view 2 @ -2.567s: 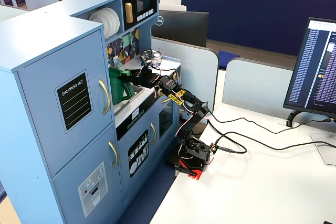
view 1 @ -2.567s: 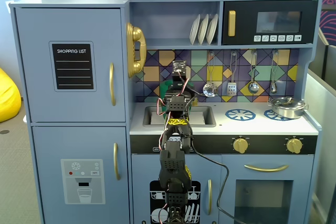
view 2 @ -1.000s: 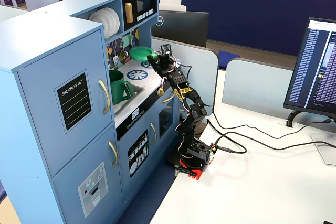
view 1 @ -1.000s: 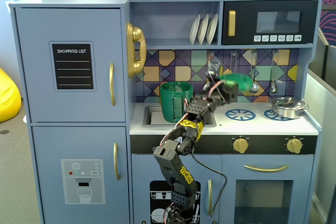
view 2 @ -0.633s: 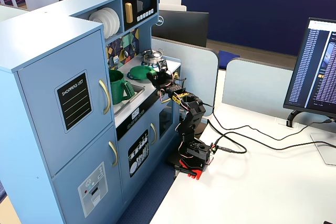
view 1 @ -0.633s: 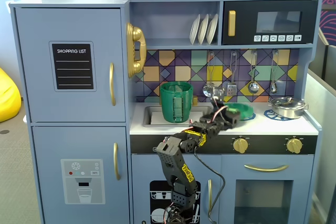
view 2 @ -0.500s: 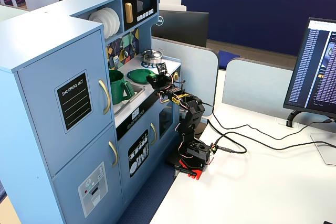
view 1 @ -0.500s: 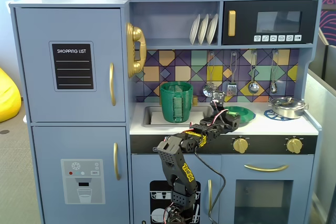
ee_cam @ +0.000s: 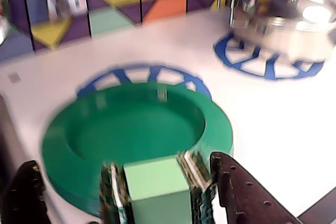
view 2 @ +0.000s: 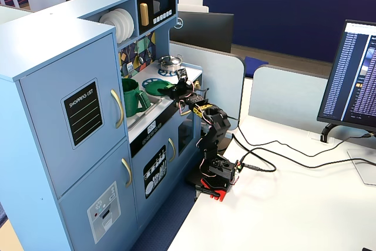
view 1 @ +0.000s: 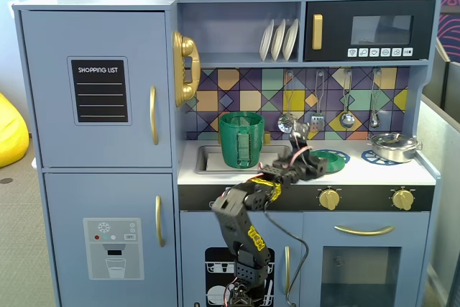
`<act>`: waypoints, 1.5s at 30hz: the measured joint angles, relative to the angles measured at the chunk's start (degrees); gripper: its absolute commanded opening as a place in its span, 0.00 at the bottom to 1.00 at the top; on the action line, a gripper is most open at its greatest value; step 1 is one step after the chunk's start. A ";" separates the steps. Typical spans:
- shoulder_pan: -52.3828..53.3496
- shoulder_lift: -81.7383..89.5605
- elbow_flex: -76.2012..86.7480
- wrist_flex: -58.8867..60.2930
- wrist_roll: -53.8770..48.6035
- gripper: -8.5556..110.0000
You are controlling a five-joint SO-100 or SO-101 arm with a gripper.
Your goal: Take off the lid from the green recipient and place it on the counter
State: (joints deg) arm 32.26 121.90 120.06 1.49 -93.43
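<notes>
The green lid [ee_cam: 136,129] lies flat on the white counter [ee_cam: 273,129], partly over a blue burner circle; it also shows in both fixed views [view 1: 332,157] [view 2: 157,87]. The green recipient [view 1: 241,139] stands upright and uncovered in the sink, left of the lid, and shows from the side [view 2: 132,97]. My gripper [ee_cam: 123,161] is open, with its dark fingers [ee_cam: 247,198] spread either side of the lid's near rim and not closed on it. A pale green block with metal sides sits between the fingers at the bottom edge. In the fixed views the gripper [view 1: 302,152] [view 2: 179,86] hovers at the lid's near rim.
A small steel pot [view 1: 392,147] [ee_cam: 283,19] stands on the other burner circle, to the right. Utensils hang on the tiled back wall [view 1: 316,106]. The sink [view 1: 208,157] is recessed at the counter's left. The arm's base stands on a white desk [view 2: 305,204] with cables.
</notes>
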 measured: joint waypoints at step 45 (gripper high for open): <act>-31.20 60.47 51.42 75.50 -8.61 0.36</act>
State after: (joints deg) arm 1.05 182.37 171.47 76.99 -102.04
